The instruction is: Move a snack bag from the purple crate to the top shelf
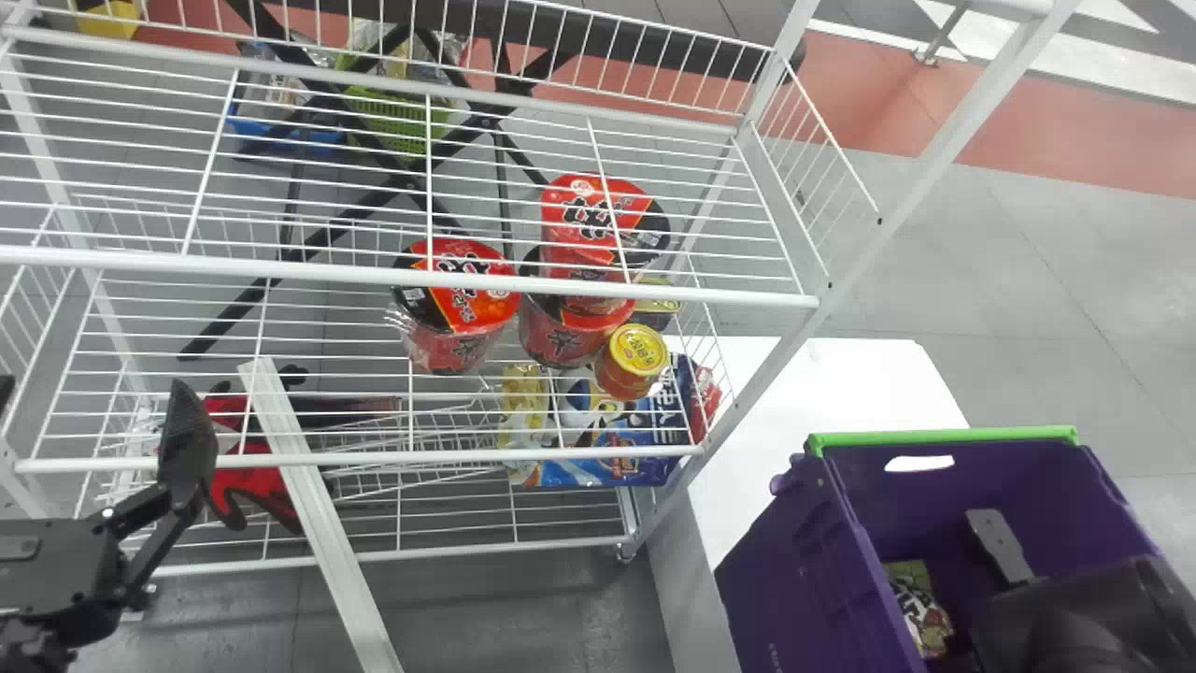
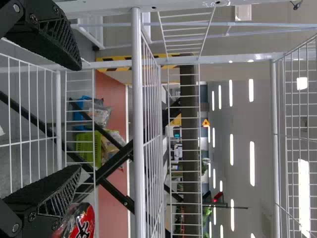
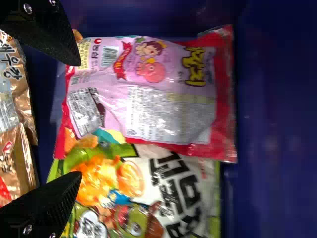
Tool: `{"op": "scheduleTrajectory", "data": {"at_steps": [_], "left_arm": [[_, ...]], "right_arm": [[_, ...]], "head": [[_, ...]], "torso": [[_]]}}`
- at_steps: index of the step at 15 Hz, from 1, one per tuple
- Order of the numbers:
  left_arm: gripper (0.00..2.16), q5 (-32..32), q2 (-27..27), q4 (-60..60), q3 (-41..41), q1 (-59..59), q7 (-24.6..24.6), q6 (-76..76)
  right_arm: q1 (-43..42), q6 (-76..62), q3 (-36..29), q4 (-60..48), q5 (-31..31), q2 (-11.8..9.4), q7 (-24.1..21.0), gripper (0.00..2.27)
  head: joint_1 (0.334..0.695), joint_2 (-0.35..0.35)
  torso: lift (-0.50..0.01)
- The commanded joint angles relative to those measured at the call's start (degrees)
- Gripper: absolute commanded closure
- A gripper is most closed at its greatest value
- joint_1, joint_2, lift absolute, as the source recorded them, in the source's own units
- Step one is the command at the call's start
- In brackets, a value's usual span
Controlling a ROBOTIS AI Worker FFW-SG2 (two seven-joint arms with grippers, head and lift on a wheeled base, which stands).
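So we're hanging the right gripper (image 3: 74,120) over the near end of the pink bag (image 3: 158,84), fingers spread, nothing between them; whether they're touching it, we can't tell. The bag is lying just ahead, its long axis running away from the fingertips, pretty much the way they're pointing. It's sitting a bit toward one finger, so we're probably needing a small sideways nudge before going in and closing across its width. It's also resting partly on a green bag (image 3: 188,198), which we could be snagging too. All this is happening inside the crate (image 1: 785,579), so the right arm is clearly the nearer one. Over by the rack we're parking the left gripper (image 2: 79,117), open and empty. Farther up, the top shelf (image 1: 327,273) is waiting.
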Motion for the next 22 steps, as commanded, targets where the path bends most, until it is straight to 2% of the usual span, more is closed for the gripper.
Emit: {"op": "scheduleTrajectory", "data": {"at_steps": [1,3,8,18,20,22], "left_arm": [[0.12,0.0,0.0,0.4,0.0,0.0,0.1,0.0],[0.12,0.0,0.0,0.8,0.0,0.0,0.2,-0.2],[0.12,0.0,0.0,1.0,0.0,0.3,0.3,-0.5],[0.12,0.0,0.0,1.5,0.0,0.0,0.3,-0.9],[0.12,0.0,0.1,1.4,0.1,0.0,0.3,-0.9],[0.12,0.0,0.1,1.5,0.1,0.0,0.3,-0.9]], "right_arm": [[0.2,0.2,-0.7,0.0,-1.3,0.7,0.0,0.0],[0.2,0.1,-0.7,-0.1,-1.4,1.5,-0.6,0.0],[0.2,0.2,0.2,0.1,-2.8,3.6,-4.5,0.18],[0.1,-3.3,1.0,2.1,-4.6,4.1,-8.3,0.21],[-0.1,-3.1,1.0,2.3,-4.6,4.2,-8.3,0.32],[-0.2,-2.9,1.0,2.4,-4.8,4.2,-8.4,0.53]], "head": [[0.695,-0.35],[0.695,-0.35],[0.695,-0.35],[0.695,-0.35],[0.695,-0.35],[0.695,-0.35]], "torso": [[-0.455],[-0.455],[-0.455],[-0.455],[-0.455],[-0.455]]}}
